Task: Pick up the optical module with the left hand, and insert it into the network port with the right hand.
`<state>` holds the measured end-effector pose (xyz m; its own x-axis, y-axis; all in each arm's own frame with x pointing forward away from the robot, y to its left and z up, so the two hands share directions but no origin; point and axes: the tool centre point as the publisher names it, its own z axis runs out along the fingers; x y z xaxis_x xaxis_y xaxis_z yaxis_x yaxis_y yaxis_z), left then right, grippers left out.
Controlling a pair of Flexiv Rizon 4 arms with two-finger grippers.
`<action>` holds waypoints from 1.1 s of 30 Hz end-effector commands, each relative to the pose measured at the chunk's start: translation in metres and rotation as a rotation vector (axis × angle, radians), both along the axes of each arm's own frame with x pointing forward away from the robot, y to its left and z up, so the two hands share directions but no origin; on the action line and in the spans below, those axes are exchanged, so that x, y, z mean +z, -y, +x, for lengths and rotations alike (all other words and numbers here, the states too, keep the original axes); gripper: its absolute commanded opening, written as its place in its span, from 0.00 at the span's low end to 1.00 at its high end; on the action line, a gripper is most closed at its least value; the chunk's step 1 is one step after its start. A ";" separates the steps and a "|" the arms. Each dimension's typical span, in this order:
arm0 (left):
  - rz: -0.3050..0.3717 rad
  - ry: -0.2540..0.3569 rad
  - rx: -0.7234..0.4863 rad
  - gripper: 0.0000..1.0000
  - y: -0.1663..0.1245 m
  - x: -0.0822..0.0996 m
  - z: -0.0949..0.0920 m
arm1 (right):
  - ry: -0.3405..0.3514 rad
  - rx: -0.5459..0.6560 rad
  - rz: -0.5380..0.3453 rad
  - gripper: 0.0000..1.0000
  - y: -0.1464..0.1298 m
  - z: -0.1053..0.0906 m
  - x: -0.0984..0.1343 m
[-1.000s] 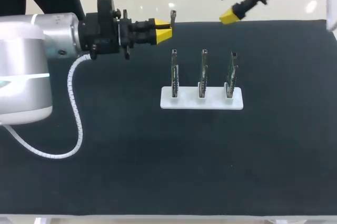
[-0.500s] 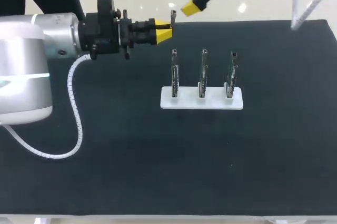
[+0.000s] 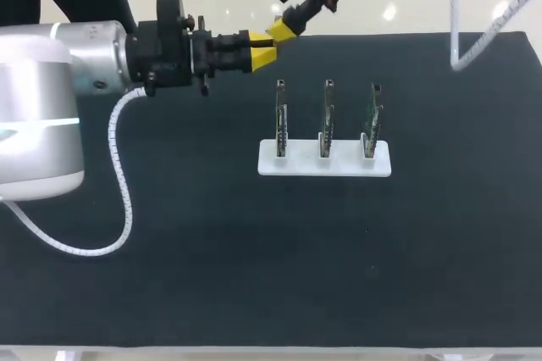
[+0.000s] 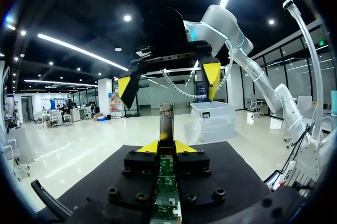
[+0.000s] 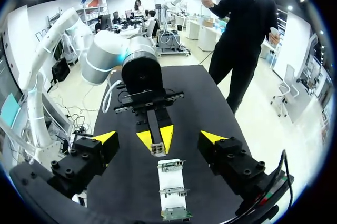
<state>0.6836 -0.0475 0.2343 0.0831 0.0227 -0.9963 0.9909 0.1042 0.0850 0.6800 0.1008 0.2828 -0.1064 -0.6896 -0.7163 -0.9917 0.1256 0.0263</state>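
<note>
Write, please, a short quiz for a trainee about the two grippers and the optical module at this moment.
1. True or false: the left gripper is shut on an optical module.
2. How many upright modules stand in the white holder?
3. The right gripper is: A) open, its fingers on either side of the held module's tip; B) shut on the held module; C) shut on the white holder.

Key: 1 true; 2 three; 3 A.
</note>
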 end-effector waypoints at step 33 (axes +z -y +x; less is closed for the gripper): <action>-0.004 0.003 0.006 0.00 0.000 -0.001 -0.001 | 0.068 0.018 0.010 0.48 -0.008 0.005 -0.009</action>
<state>0.6836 -0.0475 0.2343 0.0830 0.0225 -0.9963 0.9909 0.1041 0.0849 0.6835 0.1085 0.2742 -0.0463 -0.6840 -0.7280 -0.9929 0.1112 -0.0413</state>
